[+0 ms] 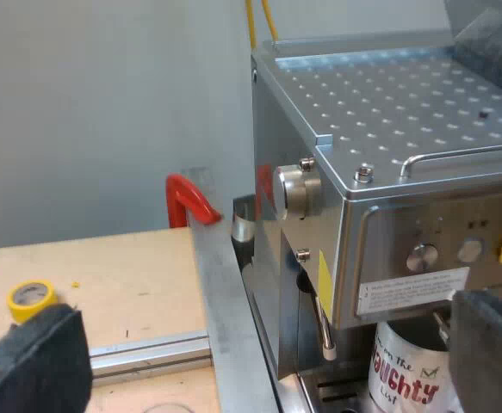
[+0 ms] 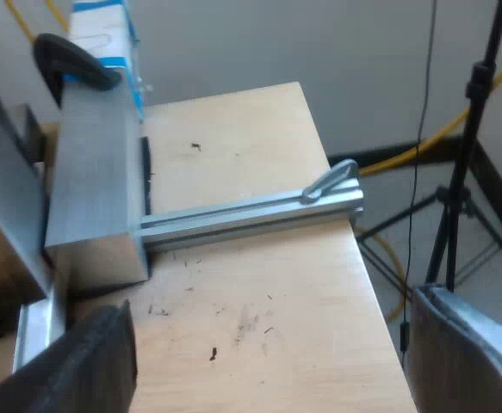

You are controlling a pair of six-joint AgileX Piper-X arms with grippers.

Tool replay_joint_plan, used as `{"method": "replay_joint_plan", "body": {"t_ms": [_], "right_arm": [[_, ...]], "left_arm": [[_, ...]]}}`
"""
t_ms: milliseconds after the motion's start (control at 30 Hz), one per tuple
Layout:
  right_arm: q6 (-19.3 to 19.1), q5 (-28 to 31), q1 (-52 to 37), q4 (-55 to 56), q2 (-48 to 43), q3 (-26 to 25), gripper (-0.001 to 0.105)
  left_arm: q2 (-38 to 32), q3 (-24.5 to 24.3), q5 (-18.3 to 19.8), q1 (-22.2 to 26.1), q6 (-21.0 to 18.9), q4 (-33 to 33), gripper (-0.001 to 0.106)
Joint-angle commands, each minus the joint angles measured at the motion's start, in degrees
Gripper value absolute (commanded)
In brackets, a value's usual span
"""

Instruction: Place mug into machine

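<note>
Since the mug (image 1: 403,372) already stands under the machine's (image 1: 388,112) front, with the left gripper (image 1: 268,331) close by, jaws wide apart and empty, a careless move could clip and tip it. Right gripper (image 2: 272,318) hangs over the tabletop (image 2: 259,292), jaws apart, empty.

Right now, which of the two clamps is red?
The clamp at the edge of the wooden table, beside the espresso machine, is red; the other clamp, on the grey block, is black.
</note>
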Motion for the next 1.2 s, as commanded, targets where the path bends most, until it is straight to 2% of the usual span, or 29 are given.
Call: {"method": "replay_joint_plan", "body": {"t_ms": [33,167,400,500,567,633,767,933,1200], "right_arm": [[-1.2,-0.2,0.0,2.2,-5.0,-0.2,0.067],[1.8,-0.2,0.0,4.4,-11.6,-0.2,0.067],[1.7,-0.2,0.0,8.9,-19.5,-0.2,0.067],[0.3,-0.2,0.0,11.8,-24.0,-0.3,0.067],[0.6,0.0,0.0,13.2,-25.2,-0.2,0.067],[0.7,1.0,0.3,14.7,-24.9,-0.1,0.067],[0.3,1.1,0.3,10.5,-25.0,4.1,0.067],[0.6,0.8,0.3,1.2,-24.7,13.1,0.067],[0.6,0.8,0.3,-1.1,-24.7,23.1,0.067]], "left_arm": [[-3.7,-0.4,-1.0,-0.2,0.0,2.4,0.085],[-9.3,-0.4,-1.0,-0.2,0.0,6.0,0.085],[-19.2,-0.4,-1.0,-0.2,0.0,12.2,0.085],[-24.0,-0.4,-1.0,-0.2,0.1,15.2,0.085],[-23.7,-1.4,-1.0,-0.2,0.4,19.5,0.085],[-23.5,-1.0,-1.3,-0.2,0.3,20.9,0.085],[-23.7,2.9,-2.9,-0.2,1.2,19.0,0.085],[-23.6,9.8,-3.2,-0.2,1.1,12.6,0.085],[-23.6,17.4,-3.2,-0.2,1.1,10.5,0.085]]}}
